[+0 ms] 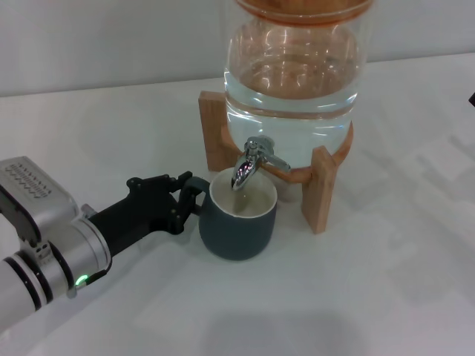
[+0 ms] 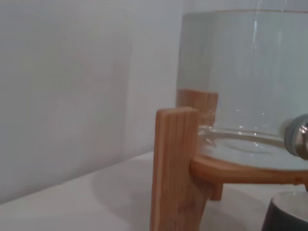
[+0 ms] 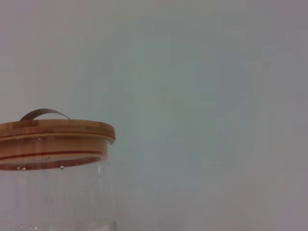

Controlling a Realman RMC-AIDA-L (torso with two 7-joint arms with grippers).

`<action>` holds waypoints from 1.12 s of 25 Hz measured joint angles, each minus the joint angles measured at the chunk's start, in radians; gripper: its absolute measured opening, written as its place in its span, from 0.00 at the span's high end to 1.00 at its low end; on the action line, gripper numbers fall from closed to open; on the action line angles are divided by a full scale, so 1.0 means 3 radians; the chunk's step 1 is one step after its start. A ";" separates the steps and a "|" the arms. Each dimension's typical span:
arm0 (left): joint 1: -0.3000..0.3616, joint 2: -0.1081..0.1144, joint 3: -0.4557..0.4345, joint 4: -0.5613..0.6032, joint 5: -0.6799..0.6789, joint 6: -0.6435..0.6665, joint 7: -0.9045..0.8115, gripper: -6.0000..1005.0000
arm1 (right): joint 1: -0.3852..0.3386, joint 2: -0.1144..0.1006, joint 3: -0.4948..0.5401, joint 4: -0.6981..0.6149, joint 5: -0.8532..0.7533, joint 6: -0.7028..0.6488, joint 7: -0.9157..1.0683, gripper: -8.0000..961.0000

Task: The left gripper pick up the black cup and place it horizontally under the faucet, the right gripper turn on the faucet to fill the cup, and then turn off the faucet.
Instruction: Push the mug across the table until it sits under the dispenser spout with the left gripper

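The black cup stands upright on the white table, its cream inside right under the spout of the chrome faucet. The faucet sits on the clear glass water jar on its wooden stand. My left gripper reaches in from the left and is shut on the cup's loop handle. In the left wrist view a corner of the cup and a bit of the faucet show. Only a dark sliver of my right gripper shows at the right edge.
The jar's wooden lid with a metal handle shows in the right wrist view. A stand leg is close in the left wrist view. A pale wall runs behind the white table.
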State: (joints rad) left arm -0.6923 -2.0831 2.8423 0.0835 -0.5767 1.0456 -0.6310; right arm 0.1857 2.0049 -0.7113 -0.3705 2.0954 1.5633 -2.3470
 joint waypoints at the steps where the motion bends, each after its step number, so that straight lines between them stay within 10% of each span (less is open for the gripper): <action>1: 0.0008 0.0000 0.0000 -0.0002 0.0016 -0.0006 0.0001 0.83 | 0.0000 0.0000 0.0001 0.0005 0.0000 0.0000 0.0000 0.15; 11: 0.0011 0.0000 0.0001 0.0002 0.0072 -0.0087 -0.0030 0.83 | 0.0005 0.0000 -0.0002 0.0022 0.0000 -0.0001 0.0000 0.15; 28: 0.0015 0.0000 -0.0007 0.0007 0.0069 -0.0067 0.0015 0.53 | 0.0000 0.0000 0.0016 0.0028 0.0000 -0.0001 0.0000 0.15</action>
State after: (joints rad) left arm -0.6878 -2.0831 2.8403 0.0857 -0.5561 1.0256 -0.6266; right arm 0.1856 2.0049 -0.7064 -0.3620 2.0953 1.5631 -2.3470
